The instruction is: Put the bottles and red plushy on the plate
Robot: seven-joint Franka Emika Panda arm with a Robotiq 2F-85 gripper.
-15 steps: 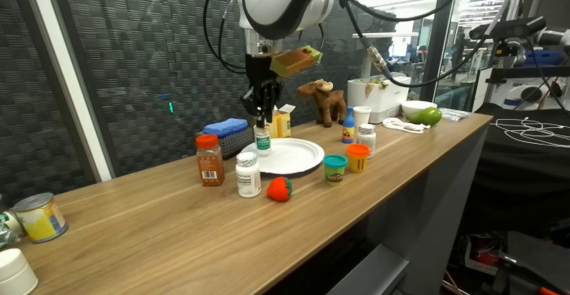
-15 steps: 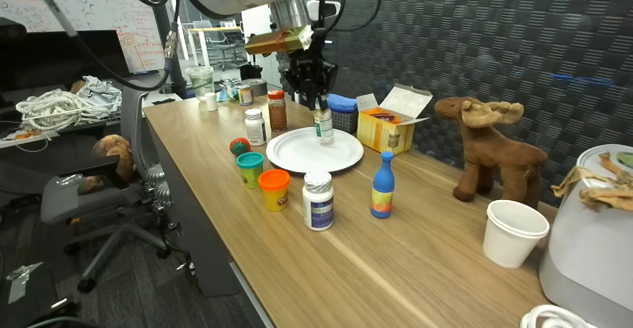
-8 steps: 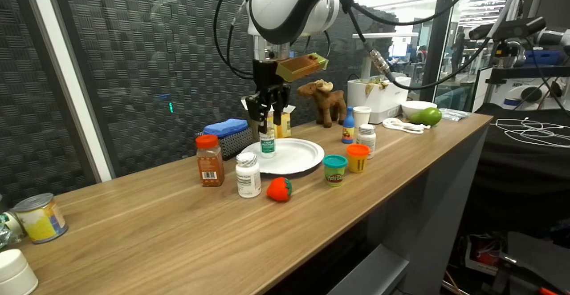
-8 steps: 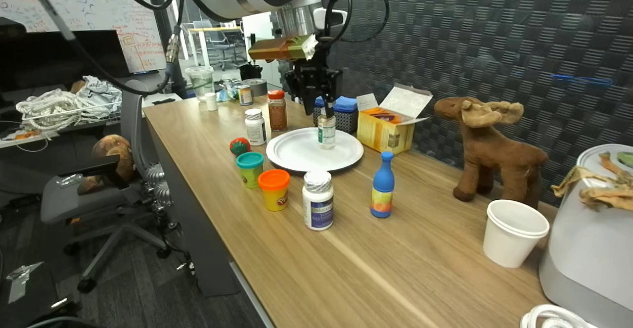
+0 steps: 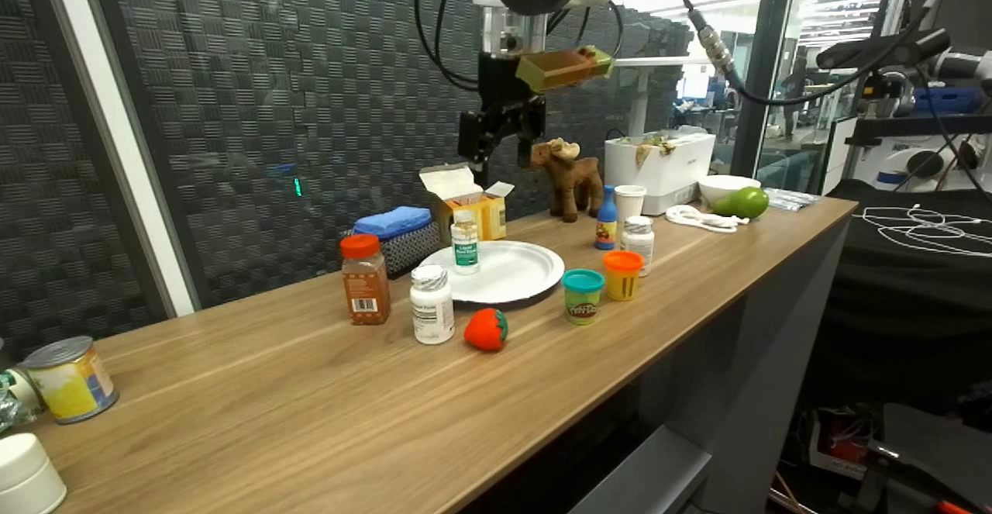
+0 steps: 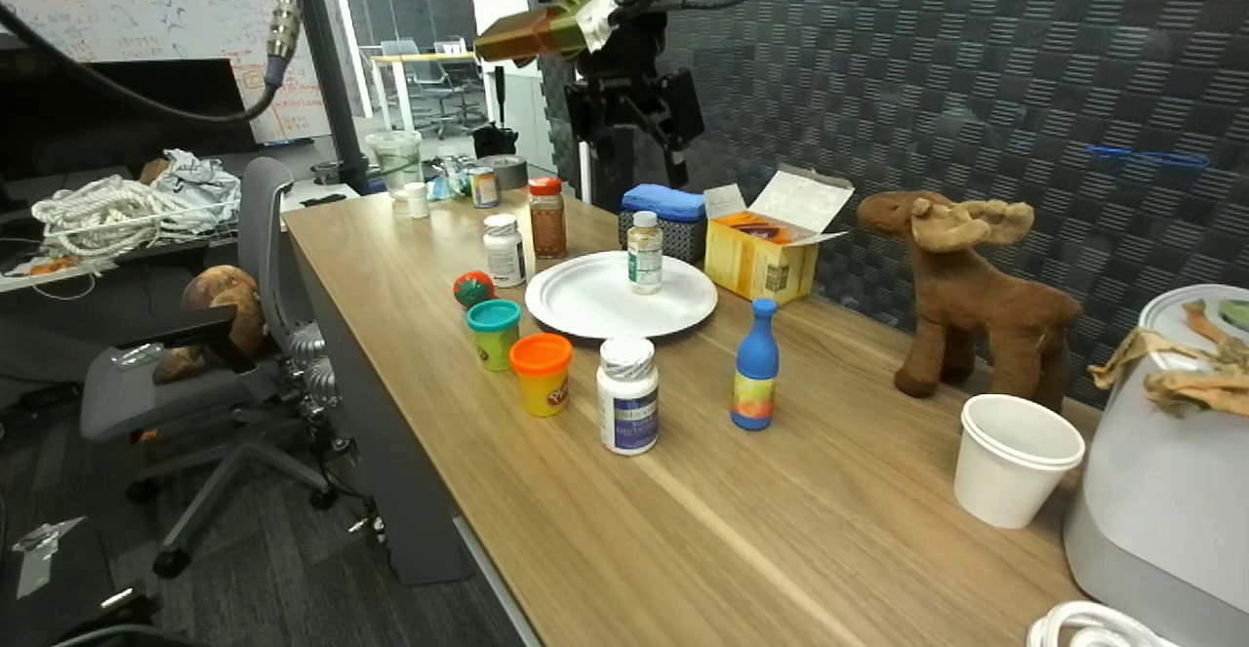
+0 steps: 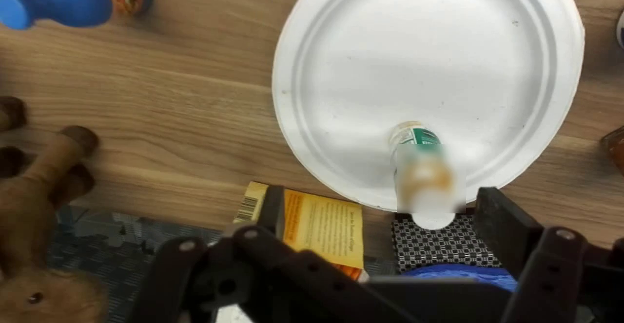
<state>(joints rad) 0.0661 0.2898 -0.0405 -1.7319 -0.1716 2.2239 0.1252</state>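
Counting one green-labelled bottle [image 5: 465, 247] upright on the plate [image 5: 515, 272]; fingers [image 7: 506, 228] stand spread and empty, while red plushy [image 5: 485, 330] and other bottles [image 5: 432, 308] apparently await transfer from the worktop [image 5: 310, 405].

Free air is separating the spread black 2-fingered gripper [image 7: 380, 201] from everything below. Under it, a slim white-capped bottle [image 5: 466, 250] with a green label is standing upright, blocking descent; the round white plate [image 7: 419, 45] is offering room around that. Lower, toward 1 finger, a yellow cardboard box [image 6: 749, 264] is obstructing; toward the other, a black-and-white woven basket [image 7: 438, 247].
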